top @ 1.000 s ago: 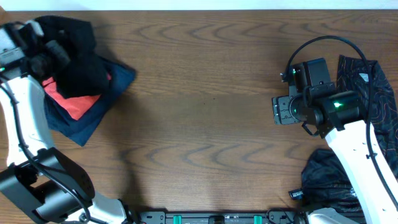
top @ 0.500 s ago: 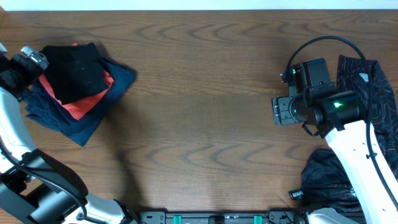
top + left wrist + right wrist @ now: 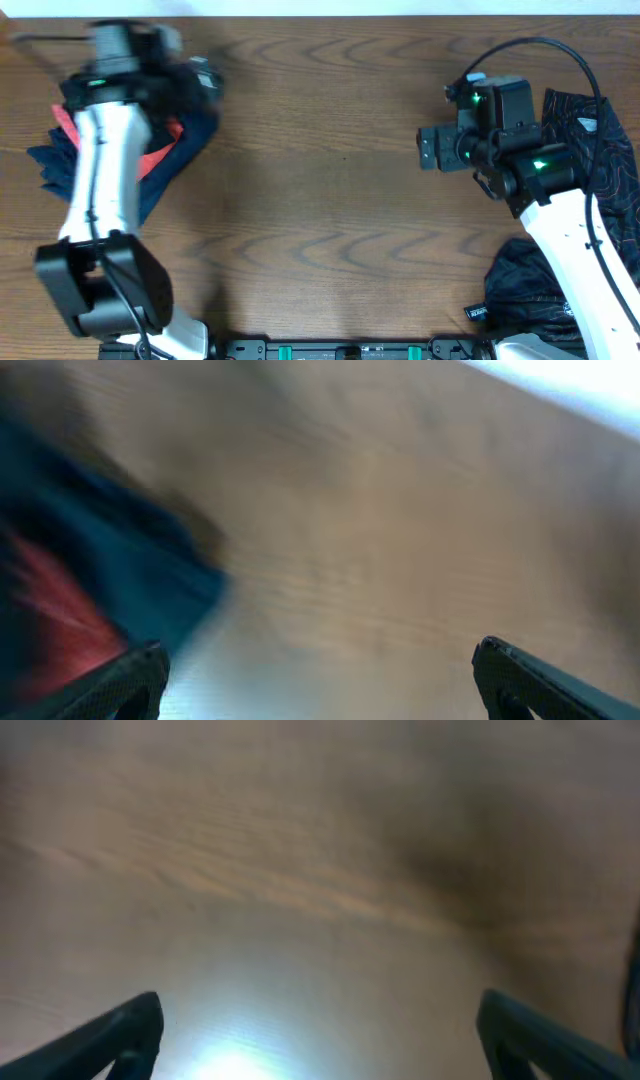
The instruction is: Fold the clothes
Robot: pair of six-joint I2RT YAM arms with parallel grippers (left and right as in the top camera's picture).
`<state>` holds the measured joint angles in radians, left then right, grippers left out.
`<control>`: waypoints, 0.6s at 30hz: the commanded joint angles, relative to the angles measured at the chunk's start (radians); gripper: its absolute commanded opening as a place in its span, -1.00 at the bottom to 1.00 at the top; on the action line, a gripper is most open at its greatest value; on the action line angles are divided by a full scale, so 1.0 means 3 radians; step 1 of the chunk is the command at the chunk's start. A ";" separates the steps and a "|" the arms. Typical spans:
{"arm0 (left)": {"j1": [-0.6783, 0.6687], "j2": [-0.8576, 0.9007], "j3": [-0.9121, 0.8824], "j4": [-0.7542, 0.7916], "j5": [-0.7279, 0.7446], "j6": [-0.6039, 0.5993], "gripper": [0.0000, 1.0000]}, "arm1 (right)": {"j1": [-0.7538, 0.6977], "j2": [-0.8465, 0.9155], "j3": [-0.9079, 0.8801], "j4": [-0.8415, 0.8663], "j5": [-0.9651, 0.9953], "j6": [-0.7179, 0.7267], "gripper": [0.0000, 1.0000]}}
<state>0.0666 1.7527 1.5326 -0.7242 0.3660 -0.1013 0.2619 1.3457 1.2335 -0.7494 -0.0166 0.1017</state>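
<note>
Half a second has carried the left arm (image 3: 98, 170) from the table's left edge across the pile (image 3: 190, 130). Its white link now lies over the clothes and hides most of the black shirt (image 3: 165, 95) that showed on top. The right arm (image 3: 545, 185) has shifted a little up and to the left.

The left gripper (image 3: 205, 78) is blurred in the overhead view, sitting at the pile's upper right corner. From the left wrist its fingertips (image 3: 135, 675) stand wide apart with nothing between them. Beneath them lie navy cloth (image 3: 120, 560) and red cloth (image 3: 50, 620) (both smeared), and then the bare table (image 3: 420, 540). Overhead, red peeks out on both sides of the arm, with navy under it.

The right gripper (image 3: 428, 150) hangs over bare wood, well apart from the pile. Its wrist view shows the jaws spread, empty, with only wood grain below.

A patterned garment (image 3: 590, 120) lies at the right edge, just beside the right arm. A dark garment (image 3: 520, 290) sits crumpled in the lower right corner, partly under that arm's white link.
</note>
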 commanded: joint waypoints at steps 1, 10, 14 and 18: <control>-0.0409 0.0015 -0.0003 -0.0362 -0.0612 0.0198 0.96 | -0.0022 0.0072 0.0023 0.0153 -0.0118 0.0006 0.99; -0.0704 -0.0389 -0.0052 -0.1485 -0.0599 0.0090 0.96 | -0.0034 -0.0337 0.0024 -0.0148 0.0179 0.0161 0.99; -0.0707 -0.1066 -0.0305 -0.1331 -0.0601 0.0165 0.96 | -0.0029 -0.0806 -0.0069 -0.0256 0.0403 0.0384 0.99; -0.0755 -0.2141 -0.0968 -0.0612 -0.0650 0.0223 0.96 | 0.0069 -0.1518 -0.0477 -0.0042 0.0577 0.0383 0.98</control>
<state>-0.1493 1.3029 1.3506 -0.9695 0.1982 -0.0616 0.2596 1.0164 1.1721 -0.7807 0.0826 0.1818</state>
